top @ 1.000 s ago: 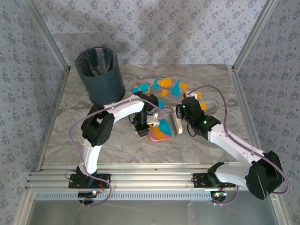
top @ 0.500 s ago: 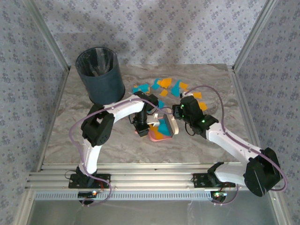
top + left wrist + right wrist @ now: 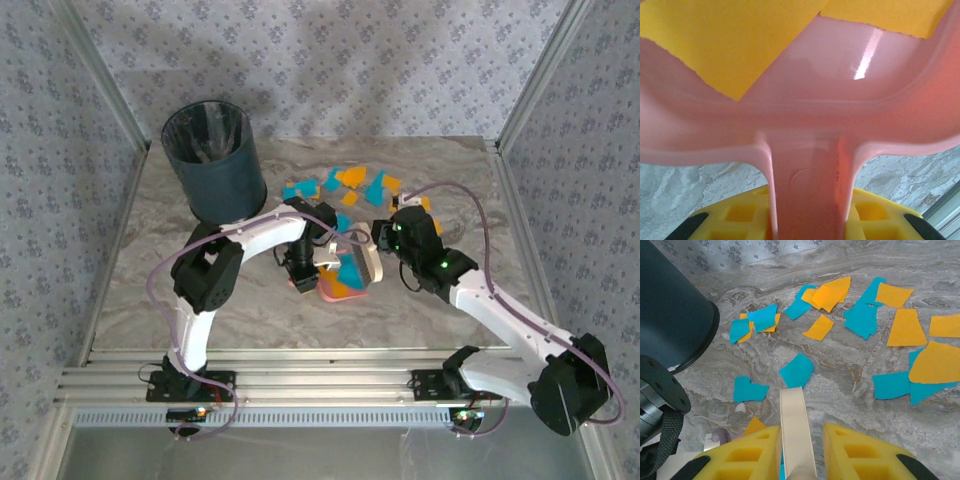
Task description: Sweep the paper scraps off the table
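Mid-sweep: left gripper (image 3: pixel 807 225) clamps pink plastic dustpan (image 3: pixel 810 100), right gripper (image 3: pixel 800 455) clamps cream brush (image 3: pixel 794 415).
Next: rake far teal/orange paper scraps (image 3: pixel 861 317) in.

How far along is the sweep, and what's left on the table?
Partly done: a few scraps lie in the pink dustpan, held by the left pincer. The right pincer grips the cream brush handle. Most loose scraps remain on the table, beyond the dustpan, to be swept in.
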Robot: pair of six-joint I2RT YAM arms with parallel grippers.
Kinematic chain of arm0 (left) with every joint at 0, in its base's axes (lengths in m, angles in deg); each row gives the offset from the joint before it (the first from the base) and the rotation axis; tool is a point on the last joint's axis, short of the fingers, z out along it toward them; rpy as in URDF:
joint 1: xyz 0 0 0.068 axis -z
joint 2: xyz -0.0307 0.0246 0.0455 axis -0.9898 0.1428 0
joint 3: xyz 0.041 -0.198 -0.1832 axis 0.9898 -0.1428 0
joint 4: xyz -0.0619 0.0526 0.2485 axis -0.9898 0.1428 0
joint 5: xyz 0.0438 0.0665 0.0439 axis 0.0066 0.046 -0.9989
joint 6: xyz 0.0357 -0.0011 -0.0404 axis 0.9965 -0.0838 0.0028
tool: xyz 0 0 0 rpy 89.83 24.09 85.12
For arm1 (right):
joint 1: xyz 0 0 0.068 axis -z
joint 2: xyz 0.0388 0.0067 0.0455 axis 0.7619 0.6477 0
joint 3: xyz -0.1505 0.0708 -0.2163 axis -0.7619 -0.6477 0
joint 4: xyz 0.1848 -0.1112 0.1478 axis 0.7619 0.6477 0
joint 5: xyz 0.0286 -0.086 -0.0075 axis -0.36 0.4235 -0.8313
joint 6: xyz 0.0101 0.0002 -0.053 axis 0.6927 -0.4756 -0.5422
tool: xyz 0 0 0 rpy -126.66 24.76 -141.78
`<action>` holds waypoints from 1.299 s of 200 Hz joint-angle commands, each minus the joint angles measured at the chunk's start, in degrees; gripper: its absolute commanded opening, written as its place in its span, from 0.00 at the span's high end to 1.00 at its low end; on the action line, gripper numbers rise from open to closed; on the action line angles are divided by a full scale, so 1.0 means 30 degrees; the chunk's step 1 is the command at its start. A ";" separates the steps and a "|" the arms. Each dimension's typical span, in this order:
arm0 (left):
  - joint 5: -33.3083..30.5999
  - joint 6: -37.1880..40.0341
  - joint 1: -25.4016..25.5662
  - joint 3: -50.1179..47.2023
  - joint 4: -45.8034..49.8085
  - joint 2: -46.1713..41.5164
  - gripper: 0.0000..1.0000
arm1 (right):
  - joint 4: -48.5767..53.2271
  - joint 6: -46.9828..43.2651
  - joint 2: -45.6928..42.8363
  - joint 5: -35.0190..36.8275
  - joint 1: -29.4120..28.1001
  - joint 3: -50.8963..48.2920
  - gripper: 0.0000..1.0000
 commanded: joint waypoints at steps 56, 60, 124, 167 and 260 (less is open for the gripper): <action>0.0767 -0.0899 -0.0644 -0.0835 -0.1804 -0.2164 1.00 | 0.1998 0.0756 -0.2379 0.2456 0.1064 -0.0753 1.00; 0.0808 -0.0975 -0.0663 -0.0835 -0.1883 -0.2300 1.00 | 0.2087 0.0724 -0.2473 0.2428 0.1157 -0.0800 1.00; 0.2062 -0.2319 -0.1369 -0.0665 -0.2703 -0.4475 1.00 | 0.2713 -0.0010 -0.3613 0.0674 0.2880 -0.1334 1.00; 0.2808 -0.3700 -0.1988 -0.0101 -0.2526 -0.5925 1.00 | 0.2824 -0.0426 -0.3969 -0.0508 0.3398 -0.1271 1.00; 0.5005 -0.5449 -0.4341 0.1129 -0.2353 -0.8173 1.00 | 0.2889 -0.0425 -0.4038 -0.0891 0.3709 -0.1287 1.00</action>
